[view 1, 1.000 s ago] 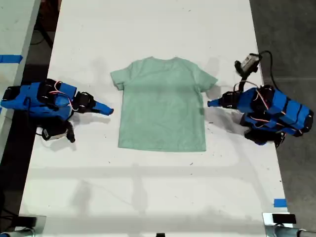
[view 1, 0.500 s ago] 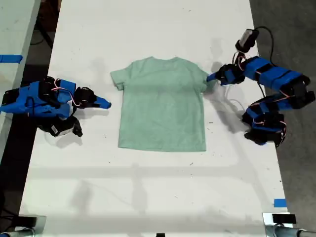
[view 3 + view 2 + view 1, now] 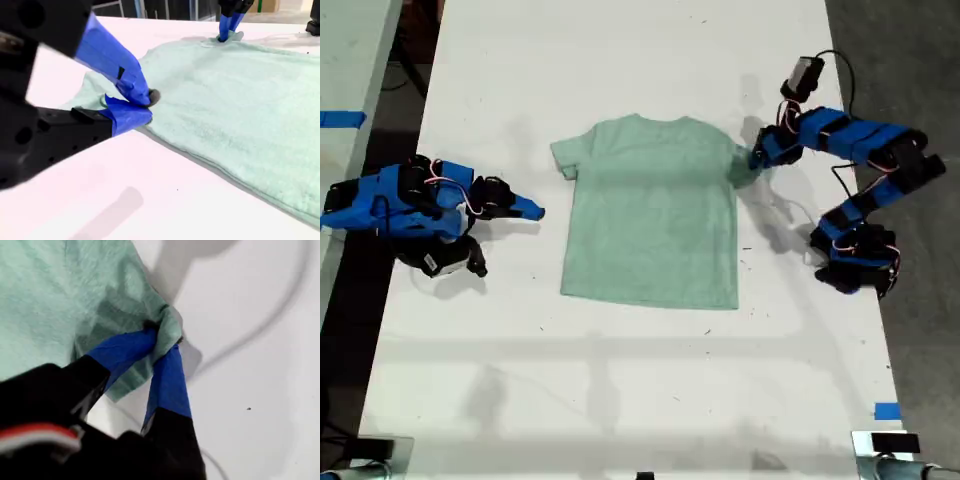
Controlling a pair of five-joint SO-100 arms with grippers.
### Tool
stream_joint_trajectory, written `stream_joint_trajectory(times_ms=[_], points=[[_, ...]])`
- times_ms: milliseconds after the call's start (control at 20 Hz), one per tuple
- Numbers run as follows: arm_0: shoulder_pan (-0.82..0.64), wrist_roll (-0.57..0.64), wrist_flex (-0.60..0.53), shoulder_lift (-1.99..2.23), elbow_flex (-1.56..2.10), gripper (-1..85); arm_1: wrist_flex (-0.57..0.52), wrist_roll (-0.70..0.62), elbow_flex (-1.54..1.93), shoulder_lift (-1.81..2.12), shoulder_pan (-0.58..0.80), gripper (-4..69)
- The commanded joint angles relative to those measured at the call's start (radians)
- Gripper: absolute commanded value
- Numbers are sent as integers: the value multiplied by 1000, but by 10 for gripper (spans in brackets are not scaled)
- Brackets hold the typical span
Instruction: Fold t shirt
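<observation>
T shirt (image 3: 650,210) flat, long axis neck-to-hem, neck toward exterior view's top.

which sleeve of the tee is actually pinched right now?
The sleeve at the exterior view's right: my first gripper is shut on its bunched cloth. My second gripper hangs beside the other sleeve, which lies flat.

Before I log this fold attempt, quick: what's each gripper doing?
My first gripper: closed on a sleeve of the t shirt.
My second gripper: closed, holding nothing, beside the shirt's edge.
</observation>
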Motion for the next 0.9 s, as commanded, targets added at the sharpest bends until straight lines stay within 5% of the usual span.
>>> stream_joint_trajectory(times_ms=[0,200,500,750,850], points=[[2,-15,0,5,40,-2,95,-18,-133,169,-80,20],[0,-18,0,5,40,-2,106,12,-230,273,-310,20],[2,-18,0,5,40,-2,-183,89,-224,164,-609,20],[2,-20,0,5,40,-2,-160,83,-270,97,-632,239],[2,-20,0,5,40,-2,-100,77,-276,156,-607,260]])
